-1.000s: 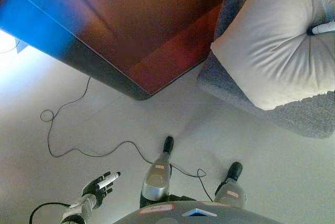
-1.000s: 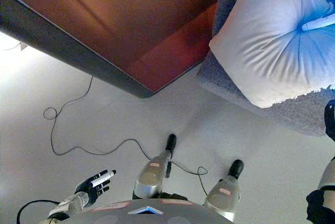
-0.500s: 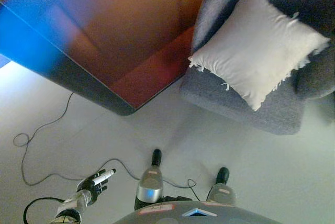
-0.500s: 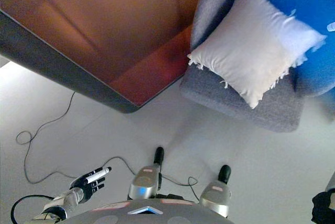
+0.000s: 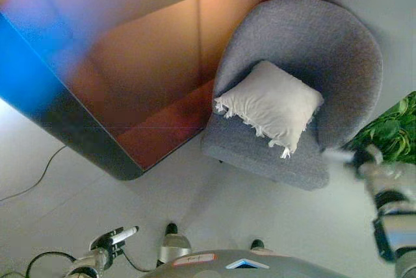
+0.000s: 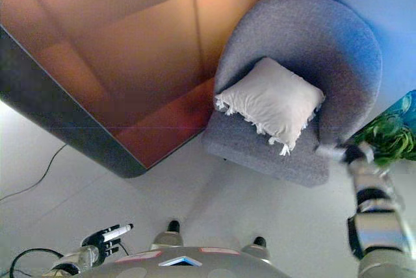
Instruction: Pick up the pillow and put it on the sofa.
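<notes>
The white fringed pillow (image 5: 270,106) lies flat on the seat of the round grey armchair (image 5: 338,50), leaning slightly toward its back. My right hand (image 5: 356,158) hangs blurred off the chair's front right corner, clear of the pillow, with a pale fingertip held straight toward the chair. It also shows in the right eye view (image 6: 348,154). My left hand (image 5: 110,239) is low at the lower left over the floor, fingers straight and empty.
A large reddish-brown table (image 5: 130,83) with a dark rounded edge fills the upper left and reaches close to the chair's left side. A green plant (image 5: 390,132) stands just right of the chair. Pale floor lies in front of the chair.
The view has pulled back, so the whole chair now shows. My right hand has left the pillow and drawn back to the chair's front right. The pillow has come down on the seat.
</notes>
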